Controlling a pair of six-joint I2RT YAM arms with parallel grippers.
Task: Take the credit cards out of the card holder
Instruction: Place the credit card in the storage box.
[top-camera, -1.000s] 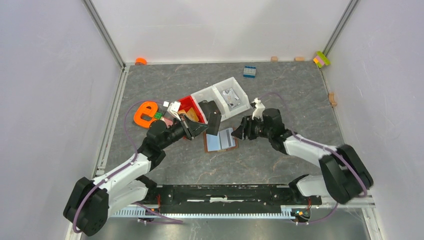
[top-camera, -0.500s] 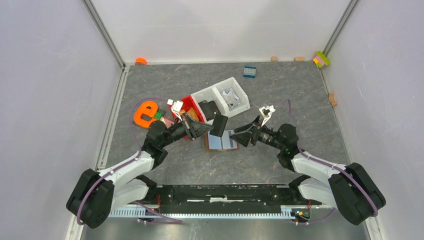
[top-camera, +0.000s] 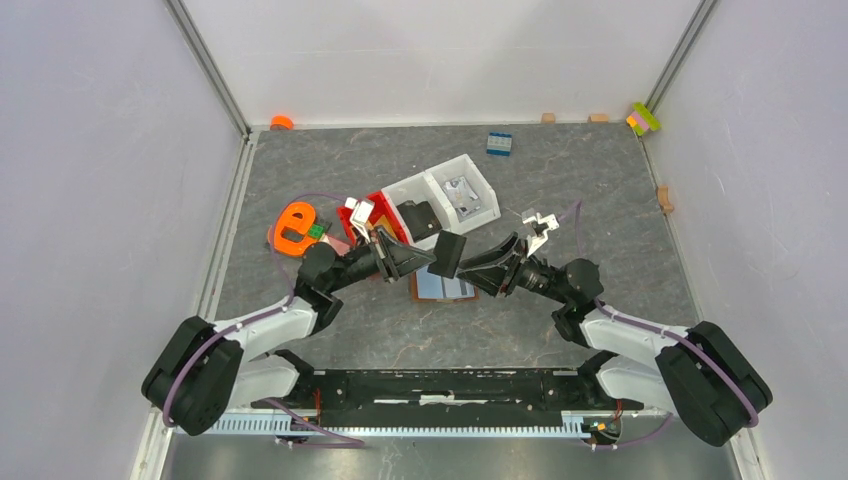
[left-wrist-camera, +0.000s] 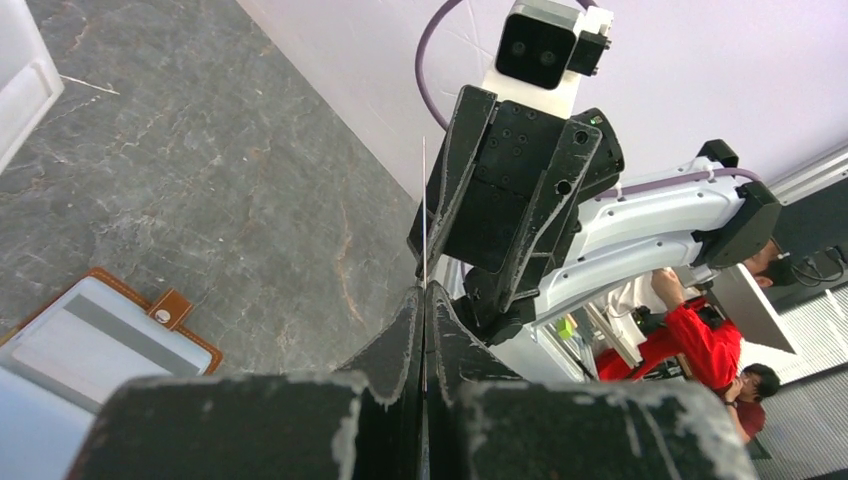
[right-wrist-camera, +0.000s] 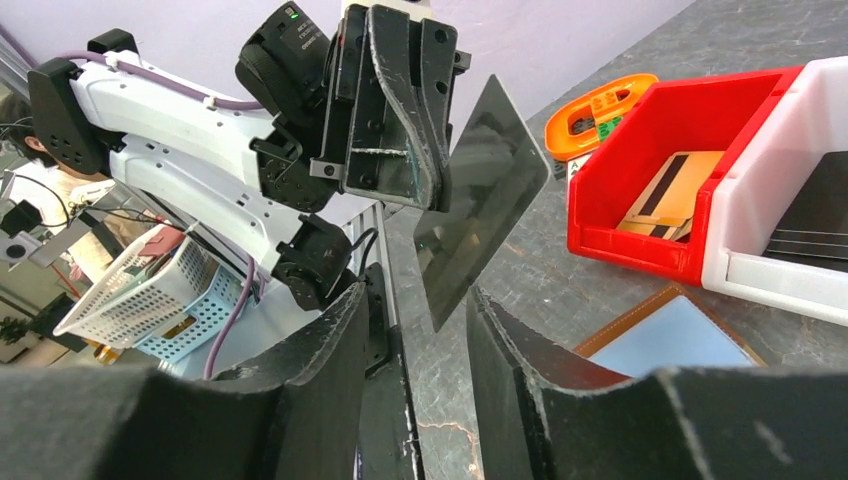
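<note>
Grey tabletop (top-camera: 600, 180); left tool (top-camera: 428, 262) clamped on dark card (right-wrist-camera: 478, 210); right tool (right-wrist-camera: 418, 296) half open around its corner

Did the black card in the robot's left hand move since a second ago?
Yes. The black card, pinched in the left gripper, slid right and nearer, off the white bin, toward the right gripper.

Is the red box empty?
Not empty. An orange-tan card with a dark stripe lies flat inside the red bin, as the right wrist view shows.
</note>
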